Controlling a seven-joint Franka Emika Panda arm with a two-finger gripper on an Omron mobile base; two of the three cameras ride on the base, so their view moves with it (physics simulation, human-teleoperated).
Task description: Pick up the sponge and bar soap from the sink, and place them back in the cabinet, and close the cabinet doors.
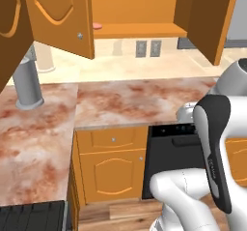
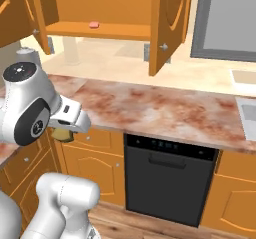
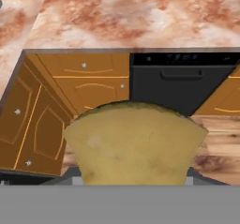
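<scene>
The mustard yellow-brown sponge (image 3: 133, 143) looms large at the bottom of the hand view and covers the fingertips. In the right base view the sponge (image 2: 62, 134) hangs under my gripper (image 2: 64, 129), which is shut on it in front of the counter edge. The salmon-pink bar soap (image 1: 97, 26) (image 2: 93, 25) lies on the wooden shelf of the cabinet (image 1: 140, 30). Both arched cabinet doors (image 1: 60, 12) (image 2: 170, 23) stand open. A pale grey corner of the sink (image 2: 247, 114) shows at the far right.
A marbled counter (image 1: 135, 102) runs below the cabinet, with a black dishwasher (image 2: 167, 175) and orange drawer units (image 1: 113, 165) under it. A grey cylinder (image 1: 26, 85) stands at the counter's left corner. The open right door (image 1: 212, 17) juts out over the counter.
</scene>
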